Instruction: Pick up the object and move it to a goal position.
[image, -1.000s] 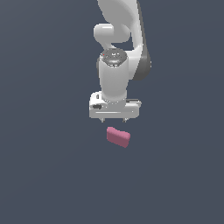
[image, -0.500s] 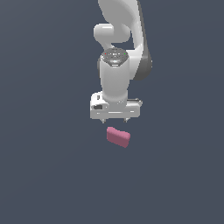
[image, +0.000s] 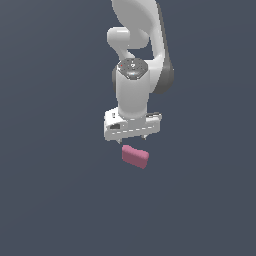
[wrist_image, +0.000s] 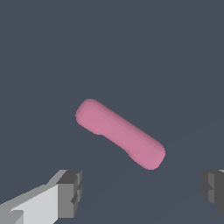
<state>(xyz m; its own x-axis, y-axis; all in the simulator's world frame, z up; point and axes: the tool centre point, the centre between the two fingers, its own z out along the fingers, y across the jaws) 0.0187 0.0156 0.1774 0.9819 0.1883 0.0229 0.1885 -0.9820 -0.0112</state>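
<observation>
No legible text, labels, brand marks, numbers or signs found in either view; the arm housing and all other rendered faces are unmarked.

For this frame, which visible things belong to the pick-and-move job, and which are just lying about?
Part of the job:
- pink block, lying free on the dark surface
- gripper, open, above the block

Lying about:
- nothing else is visible in either view

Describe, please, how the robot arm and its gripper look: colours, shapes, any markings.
The arm is glossy white, built of rounded, tube-like segments with dark grey joint areas. A dark round cap with small dots tops the wrist. The gripper has a wide white boxy body; its fingertips are blocky dark grey pads. No cables show.
</observation>
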